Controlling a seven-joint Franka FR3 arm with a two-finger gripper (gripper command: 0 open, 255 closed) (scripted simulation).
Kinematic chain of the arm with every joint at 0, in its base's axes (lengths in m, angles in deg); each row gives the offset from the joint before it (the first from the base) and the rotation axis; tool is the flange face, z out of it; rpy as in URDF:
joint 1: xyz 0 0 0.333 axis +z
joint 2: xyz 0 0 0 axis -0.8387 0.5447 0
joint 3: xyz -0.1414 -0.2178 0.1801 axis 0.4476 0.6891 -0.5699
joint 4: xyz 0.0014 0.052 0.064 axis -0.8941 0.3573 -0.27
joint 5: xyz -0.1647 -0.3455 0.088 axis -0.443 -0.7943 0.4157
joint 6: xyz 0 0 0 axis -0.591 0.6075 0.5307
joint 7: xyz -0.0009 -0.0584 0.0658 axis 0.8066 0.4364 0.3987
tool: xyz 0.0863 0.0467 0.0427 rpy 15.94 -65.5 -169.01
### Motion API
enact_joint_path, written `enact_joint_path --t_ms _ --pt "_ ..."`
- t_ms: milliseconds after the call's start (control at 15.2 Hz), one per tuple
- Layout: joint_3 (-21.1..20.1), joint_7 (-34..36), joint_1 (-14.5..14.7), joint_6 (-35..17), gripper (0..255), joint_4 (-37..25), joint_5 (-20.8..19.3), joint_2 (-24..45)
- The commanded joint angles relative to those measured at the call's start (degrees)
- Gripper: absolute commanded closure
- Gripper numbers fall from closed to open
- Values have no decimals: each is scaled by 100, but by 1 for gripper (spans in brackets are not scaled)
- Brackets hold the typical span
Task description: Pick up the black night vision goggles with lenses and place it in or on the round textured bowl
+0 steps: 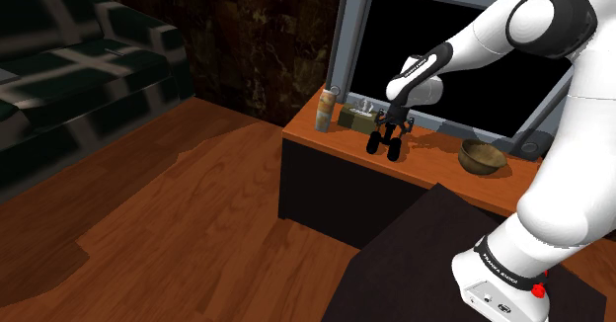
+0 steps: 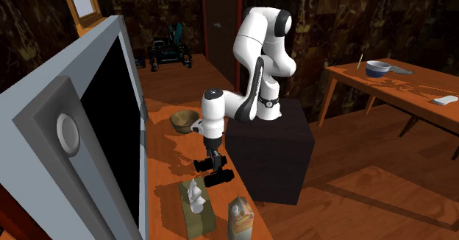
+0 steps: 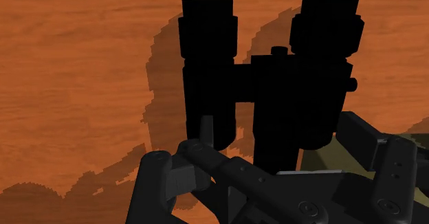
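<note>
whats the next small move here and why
Probably a short straight lift: the tool sits right on the black two-barrelled goggles, which are close to the orange wooden top, and the round brown bowl stands apart toward the shoulder view's right.

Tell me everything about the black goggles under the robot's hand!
The goggles are all black, like binoculars: two fat tubes side by side, joined by a bridge with a small knob, another knob on one side. The tubes lie roughly level over the orange-brown wooden top, between the tissue box and the bowl, before the screen. The hand is right at them; the blackness hides whether it grips them, or whether they touch the wood.
</note>
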Motion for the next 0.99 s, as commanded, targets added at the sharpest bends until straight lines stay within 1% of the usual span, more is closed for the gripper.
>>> enact_joint_path --t_ms 0,594,924 --pt "0 0 0 -1 255 -1 0 1" --pt "0 0 0 0 255 -1 0 1" --pt "57 46 44 308 255 11 -81 -322"
